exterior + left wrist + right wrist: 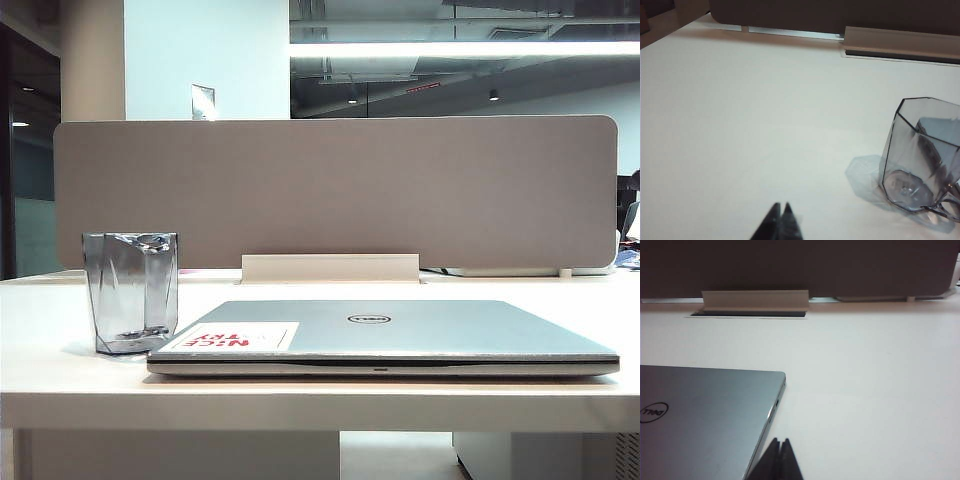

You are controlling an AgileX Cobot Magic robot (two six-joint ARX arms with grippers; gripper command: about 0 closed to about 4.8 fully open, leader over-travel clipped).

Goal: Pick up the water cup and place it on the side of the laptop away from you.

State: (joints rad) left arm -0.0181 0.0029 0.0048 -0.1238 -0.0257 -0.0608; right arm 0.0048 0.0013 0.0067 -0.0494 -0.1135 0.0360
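Observation:
The water cup [131,291], a clear grey-tinted faceted tumbler, stands upright on the white table just left of the laptop [400,330]. The laptop is a closed silver Dell with a round logo and a white sticker with red lettering. In the left wrist view the water cup [920,155] stands empty, off to one side of my left gripper [780,204], which is shut on nothing and well apart from it. My right gripper [780,441] is shut and empty, hovering beside the laptop's [705,415] corner edge. Neither gripper shows in the exterior view.
A grey divider panel [335,190] stands along the back of the table [60,370], with a pale cable-slot cover [330,268] at its foot behind the laptop. Bare tabletop lies between the laptop and the panel.

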